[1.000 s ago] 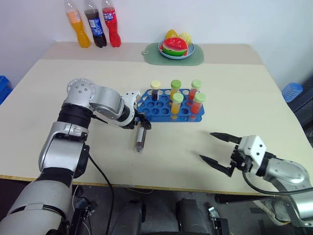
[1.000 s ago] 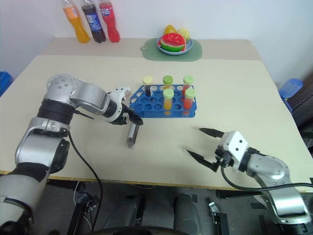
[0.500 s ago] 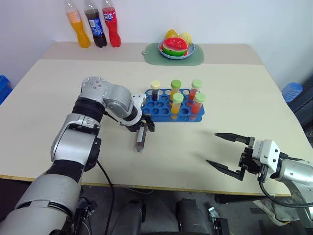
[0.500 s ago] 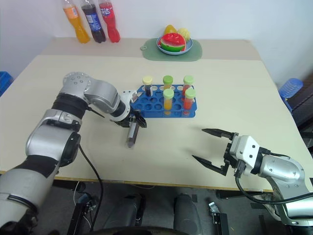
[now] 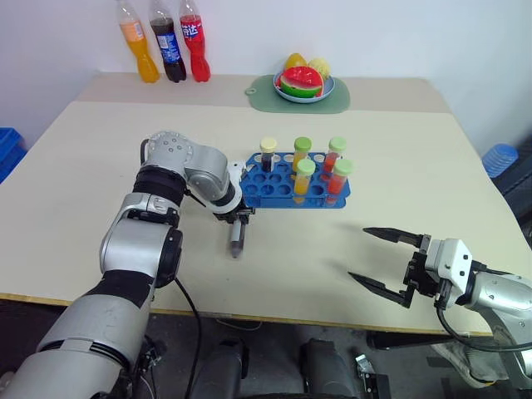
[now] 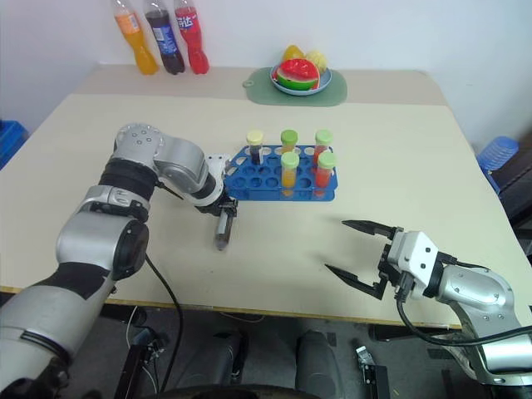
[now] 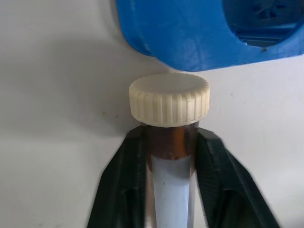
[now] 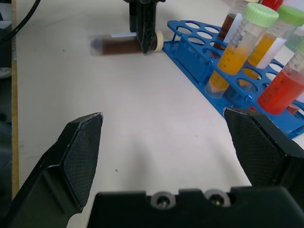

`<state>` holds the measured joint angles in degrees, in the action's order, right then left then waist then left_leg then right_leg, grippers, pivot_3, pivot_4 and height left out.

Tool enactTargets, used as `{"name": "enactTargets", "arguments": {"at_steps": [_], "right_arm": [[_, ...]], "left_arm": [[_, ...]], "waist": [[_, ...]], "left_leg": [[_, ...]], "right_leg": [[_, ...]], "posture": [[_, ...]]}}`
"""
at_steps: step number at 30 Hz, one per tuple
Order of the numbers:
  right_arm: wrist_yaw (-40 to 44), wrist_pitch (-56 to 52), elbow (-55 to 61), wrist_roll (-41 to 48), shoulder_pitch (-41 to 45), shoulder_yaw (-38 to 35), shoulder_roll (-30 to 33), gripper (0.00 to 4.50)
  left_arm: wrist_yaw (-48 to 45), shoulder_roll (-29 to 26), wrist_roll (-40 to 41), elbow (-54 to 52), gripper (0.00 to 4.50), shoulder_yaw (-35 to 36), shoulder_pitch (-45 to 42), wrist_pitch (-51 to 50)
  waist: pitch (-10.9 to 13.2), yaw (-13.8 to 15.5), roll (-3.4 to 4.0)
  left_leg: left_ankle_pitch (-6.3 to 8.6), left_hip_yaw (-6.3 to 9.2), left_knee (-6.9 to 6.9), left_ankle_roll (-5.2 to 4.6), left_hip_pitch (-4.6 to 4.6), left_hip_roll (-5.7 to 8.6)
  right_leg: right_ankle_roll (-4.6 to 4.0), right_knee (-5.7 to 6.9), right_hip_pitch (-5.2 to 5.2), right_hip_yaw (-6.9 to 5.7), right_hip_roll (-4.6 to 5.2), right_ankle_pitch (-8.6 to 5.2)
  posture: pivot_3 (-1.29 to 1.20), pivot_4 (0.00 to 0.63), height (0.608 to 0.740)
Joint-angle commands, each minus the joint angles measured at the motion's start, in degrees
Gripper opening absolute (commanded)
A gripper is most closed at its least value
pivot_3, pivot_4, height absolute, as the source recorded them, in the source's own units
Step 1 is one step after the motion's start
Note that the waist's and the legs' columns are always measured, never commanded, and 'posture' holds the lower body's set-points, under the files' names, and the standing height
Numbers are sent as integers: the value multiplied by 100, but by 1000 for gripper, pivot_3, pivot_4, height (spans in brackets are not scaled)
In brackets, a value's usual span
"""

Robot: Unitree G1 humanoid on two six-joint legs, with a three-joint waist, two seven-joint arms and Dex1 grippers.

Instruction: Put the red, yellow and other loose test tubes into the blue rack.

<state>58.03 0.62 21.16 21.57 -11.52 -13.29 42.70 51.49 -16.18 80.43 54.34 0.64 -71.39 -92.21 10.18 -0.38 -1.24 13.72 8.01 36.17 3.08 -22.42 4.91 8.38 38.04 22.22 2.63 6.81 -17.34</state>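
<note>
A loose test tube (image 5: 237,239) with dark brown liquid and a cream cap (image 7: 168,99) lies flat on the table, just in front of the blue rack's (image 5: 270,188) left corner. My left gripper (image 5: 239,218) points steeply down and is shut on this tube just below the cap, with one black finger (image 7: 126,175) on each side. Several capped tubes of brown, yellow and red liquid stand upright in the rack (image 8: 190,42). My right gripper (image 5: 358,253) hovers open over the front right of the table, apart from everything.
Three soda bottles (image 5: 158,50) stand at the far left edge of the table. A fruit plate on a green mat (image 5: 328,98) is at the far middle. The table's front edge runs close under my right gripper.
My left gripper has come down over the lying brown tube and its fingers have shut on it near the cap. The right gripper stays open, about where it was.
</note>
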Motion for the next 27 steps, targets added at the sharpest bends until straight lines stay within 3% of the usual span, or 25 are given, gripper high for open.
{"name": "enactTargets", "arguments": {"at_steps": [1, 4, 6, 9, 10, 12, 14, 18, 23, 27], "right_arm": [[-26, 4, 111, 69, 49, -39, 27, 4500], [-13, -3, 29, 46, 133, 11, 25, 4500], [-13, -5, -50, 26, 241, 79, 12, 4500], [-21, -7, -160, 22, 418, 205, -23, 4500], [-16, -1, -195, 23, 466, 242, -34, 4500], [-4, 19, -273, 15, 557, 311, -46, 4500], [23, 51, -369, 17, 629, 341, -38, 4500], [61, 62, -534, 33, 835, 388, -24, 4500], [144, 56, -691, 35, 1031, 411, 8, 4500], [221, 32, -732, 53, 1073, 378, 71, 4500]], "left_arm": [[-274, -16, 18, -45, 762, -66, 205, -29], [-678, -297, 583, -702, 762, -339, 518, -29], [-1354, -784, 1170, -2040, 762, -582, 1086, -29], [-2464, -1296, 913, -4162, 762, -57, 2085, 31], [-3129, -1591, 419, -4909, 762, -129, 2352, 403], [-5028, -1649, -52, -5911, 762, 346, 2930, 1650], [-5916, -1918, -691, -6375, 762, 250, 3135, 2277], [-6790, -1875, -2317, -6677, 762, -99, 3279, 3974], [-7134, -1340, -5010, -6573, 762, -745, 3563, 7115], [-7028, -599, -5874, -5961, 762, -780, 3565, 8319]], "waist": [[-2, 3, 0], [-5, -22, 5], [-8, -63, 9], [-5, -91, 5], [-5, -84, 5], [-5, -59, 7], [-1, -10, -1], [-2, 16, 0], [-1, -19, -2], [0, -7, -4]], "left_leg": [[0, 0, 1, 0, 0, 3], [0, 0, 1, 0, 1, 4], [0, 2, 0, 0, 0, 3], [-3, 1, -8, 6, -6, -9], [-2, -4, -11, 5, -7, -13], [-2, -6, -13, 5, -10, -14], [-3, -25, -9, 6, -10, -15], [9, -24, -4, -15, -5, -15], [5, -27, -20, -7, -11, -20], [8, -30, -20, -13, -19, -21]], "right_leg": [[2, 0, -1, 0, 3, 0], [4, 2, -1, 2, 4, 0], [3, 3, 1, 2, 4, 0], [3, 4, 22, 20, 2, 0], [2, 2, 26, 25, 2, 1], [1, 0, 30, 25, -1, 1], [-2, -1, 27, 23, -2, 1], [-7, -20, 1, 16, -1, 4], [-6, -52, 1, 16, -1, 6], [4, -68, 3, 15, -1, 14]], "posture": [[0, 150, 740], [0, 150, 740], [0, 150, 740], [0, 150, 740], [0, 150, 740], [0, 150, 740], [0, 150, 740], [0, 150, 740], [0, 150, 740], [0, 150, 740]]}}
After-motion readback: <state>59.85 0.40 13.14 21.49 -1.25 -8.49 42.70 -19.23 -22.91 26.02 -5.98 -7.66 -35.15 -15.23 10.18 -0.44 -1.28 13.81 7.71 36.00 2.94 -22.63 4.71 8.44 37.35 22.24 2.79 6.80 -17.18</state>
